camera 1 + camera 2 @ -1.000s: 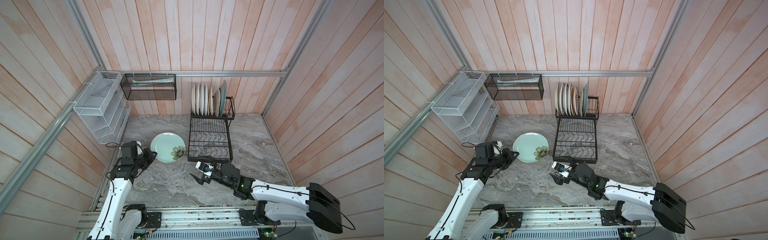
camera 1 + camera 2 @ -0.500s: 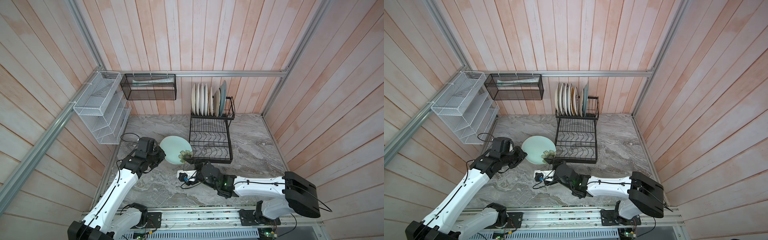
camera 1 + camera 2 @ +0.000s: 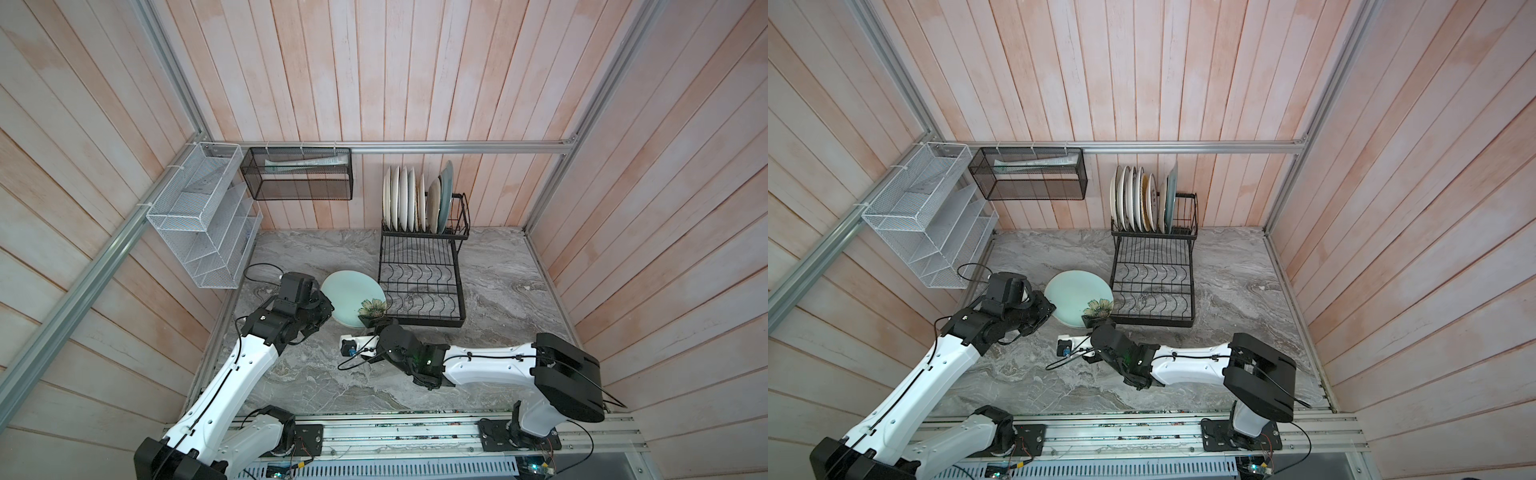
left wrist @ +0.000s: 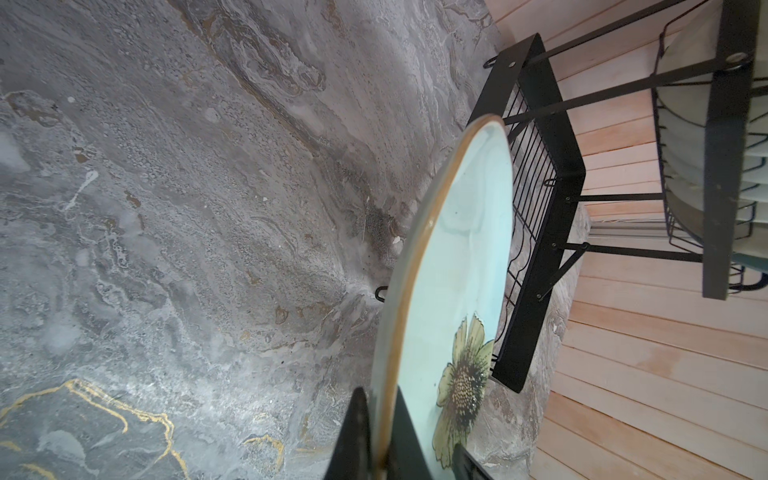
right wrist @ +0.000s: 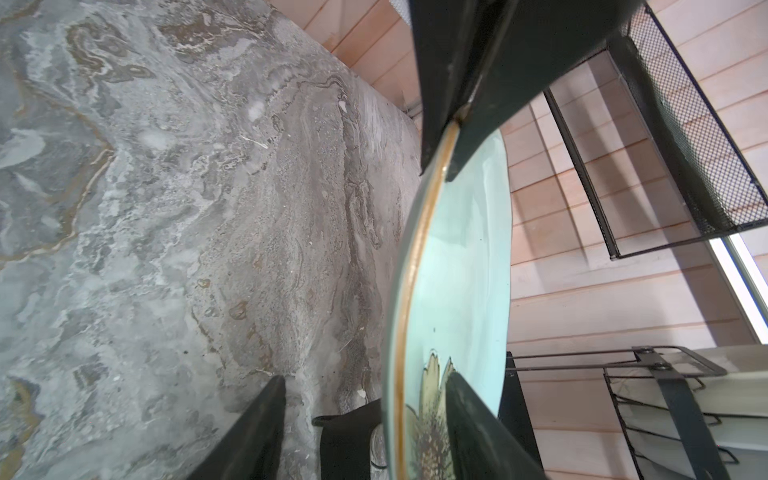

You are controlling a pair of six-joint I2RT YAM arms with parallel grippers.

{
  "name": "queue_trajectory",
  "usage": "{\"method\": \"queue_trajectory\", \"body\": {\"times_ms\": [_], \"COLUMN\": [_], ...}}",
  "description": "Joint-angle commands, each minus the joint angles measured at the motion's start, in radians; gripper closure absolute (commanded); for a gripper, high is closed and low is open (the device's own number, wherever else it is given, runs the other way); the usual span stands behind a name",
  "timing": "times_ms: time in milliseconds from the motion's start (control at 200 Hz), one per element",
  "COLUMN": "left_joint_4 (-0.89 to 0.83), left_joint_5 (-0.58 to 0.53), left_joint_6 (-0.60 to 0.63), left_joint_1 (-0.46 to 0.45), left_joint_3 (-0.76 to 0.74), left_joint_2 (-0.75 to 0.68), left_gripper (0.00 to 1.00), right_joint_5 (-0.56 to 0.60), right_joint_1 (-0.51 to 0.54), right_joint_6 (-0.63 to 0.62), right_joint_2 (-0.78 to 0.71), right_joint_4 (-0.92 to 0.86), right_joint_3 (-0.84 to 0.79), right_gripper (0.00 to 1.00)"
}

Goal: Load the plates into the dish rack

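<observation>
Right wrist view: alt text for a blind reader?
A pale green sunflower plate, seen edge-on, is straddled by the right arm's open fingers, while the left arm's fingers clamp its far rim. Marble tabletop and black dish rack lie behind.

Bright, even light; soft shadows; wrist views edge-warped.

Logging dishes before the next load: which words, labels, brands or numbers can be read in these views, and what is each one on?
No text is legible in any view.
Dark lettering on a white plate in the dish rack: too small to read.
Marks on the pale item in the black mesh basket: too blurred to read.
Pale green plate: flower picture only, no words.
</observation>
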Motion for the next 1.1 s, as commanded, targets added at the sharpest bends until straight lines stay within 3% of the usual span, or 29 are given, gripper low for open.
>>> {"method": "queue_trajectory", "body": {"times_ms": [0, 325, 565, 690, 835, 915, 930, 940, 950, 1095], "left_joint_4": [0.083, 0.083, 0.102, 0.150, 0.190, 0.193, 0.192, 0.192, 0.191, 0.246], "left_joint_5": [0.016, 0.035, 0.057, 0.117, 0.172, 0.202, 0.205, 0.208, 0.210, 0.332], "left_joint_6": [-0.021, -0.035, -0.031, -0.020, 0.003, 0.026, 0.032, 0.035, 0.040, 0.114], "left_joint_1": [-0.007, -0.008, -0.009, -0.007, 0.004, 0.019, 0.021, 0.023, 0.024, 0.053], "left_joint_3": [0.056, 0.058, 0.048, 0.033, 0.034, 0.047, 0.052, 0.055, 0.058, 0.084], "left_joint_2": [-0.021, -0.028, -0.028, -0.037, -0.061, -0.070, -0.073, -0.074, -0.075, -0.110], "left_gripper": [1.00, 1.00, 1.00, 0.99, 0.75, 0.35, 0.22, 0.06, 0.02, 0.00], "right_joint_5": [0.064, 0.112, 0.105, 0.102, 0.105, 0.112, 0.113, 0.115, 0.116, 0.127], "right_joint_1": [-0.010, -0.019, -0.020, -0.019, -0.028, -0.033, -0.033, -0.032, -0.034, -0.046], "right_joint_6": [0.013, -0.018, -0.017, -0.004, 0.045, 0.066, 0.068, 0.069, 0.071, 0.115], "right_joint_2": [0.034, 0.102, 0.097, 0.077, 0.021, -0.009, -0.014, -0.016, -0.020, -0.074], "right_joint_4": [-0.016, 0.004, 0.005, 0.000, -0.002, -0.018, -0.022, -0.024, -0.026, -0.064], "right_joint_3": [0.044, 0.098, 0.124, 0.119, 0.095, 0.089, 0.088, 0.089, 0.087, 0.078], "right_gripper": [0.44, 0.67, 1.00, 1.00, 1.00, 1.00, 1.00, 1.00, 1.00, 1.00]}}
